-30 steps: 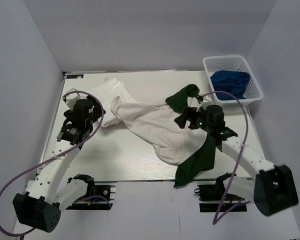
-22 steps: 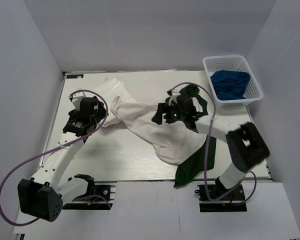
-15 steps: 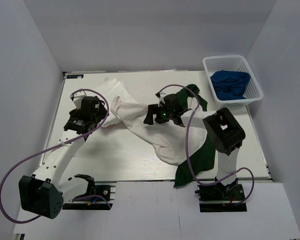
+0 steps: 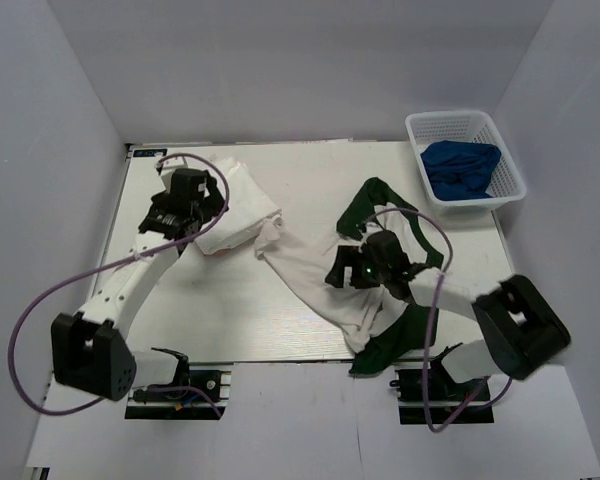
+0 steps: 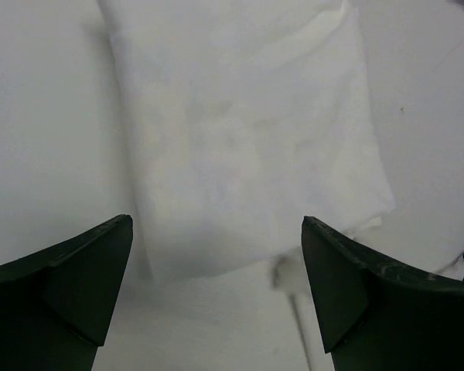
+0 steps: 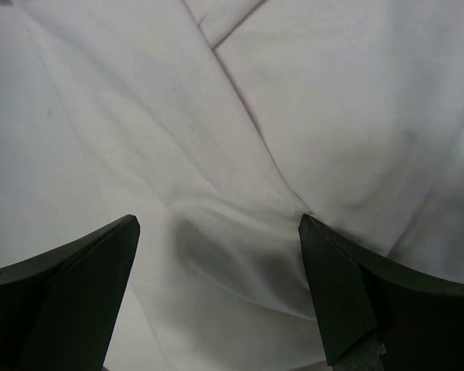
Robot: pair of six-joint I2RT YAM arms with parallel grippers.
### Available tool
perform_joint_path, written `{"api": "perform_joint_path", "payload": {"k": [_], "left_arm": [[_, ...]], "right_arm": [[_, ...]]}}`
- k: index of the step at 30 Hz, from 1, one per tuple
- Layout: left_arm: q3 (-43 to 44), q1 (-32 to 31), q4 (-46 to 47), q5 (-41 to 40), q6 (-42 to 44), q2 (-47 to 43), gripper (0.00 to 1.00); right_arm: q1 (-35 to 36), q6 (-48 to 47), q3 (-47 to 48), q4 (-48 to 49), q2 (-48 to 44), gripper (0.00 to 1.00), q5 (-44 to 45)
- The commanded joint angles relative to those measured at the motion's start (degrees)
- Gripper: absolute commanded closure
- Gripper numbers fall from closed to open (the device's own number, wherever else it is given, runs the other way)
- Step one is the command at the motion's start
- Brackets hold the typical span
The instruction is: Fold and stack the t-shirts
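Observation:
A folded white t-shirt bundle (image 4: 238,205) lies at the far left of the table. My left gripper (image 4: 202,208) hovers open at its left edge. In the left wrist view the bundle (image 5: 240,131) fills the space ahead of the open left gripper (image 5: 216,224), with nothing between the fingers. A crumpled white t-shirt with dark green parts (image 4: 310,270) stretches across the middle and right. My right gripper (image 4: 342,272) is open just above its white cloth (image 6: 240,139). The right wrist view shows the right gripper (image 6: 216,224) straddling a fold without pinching it.
A white plastic basket (image 4: 510,165) holding blue cloth (image 4: 462,168) stands at the far right corner. Purple cables (image 4: 40,320) loop off both arms. A dark green sleeve (image 4: 372,198) lies far of the right gripper, and another green part (image 4: 392,340) reaches the table's near edge.
The left gripper moved farther away and right, up to the bundle. The right arm swung back toward the near side, and the green-and-white shirt bunched narrower, shifting right and nearer.

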Motion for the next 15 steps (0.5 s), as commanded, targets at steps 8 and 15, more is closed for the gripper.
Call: {"api": "perform_joint_path", "payload": {"k": [8, 15], "left_arm": [[28.9, 0.4, 2.4, 10.6, 23.8, 30.9, 0.01], [31.4, -0.2, 2.8, 20.6, 40.0, 42.5, 0.01]], "right_arm": [[0.0, 2.4, -3.9, -26.3, -14.7, 0.10, 15.7], [-0.3, -0.5, -3.6, -20.0, -17.0, 0.10, 13.8]]}}
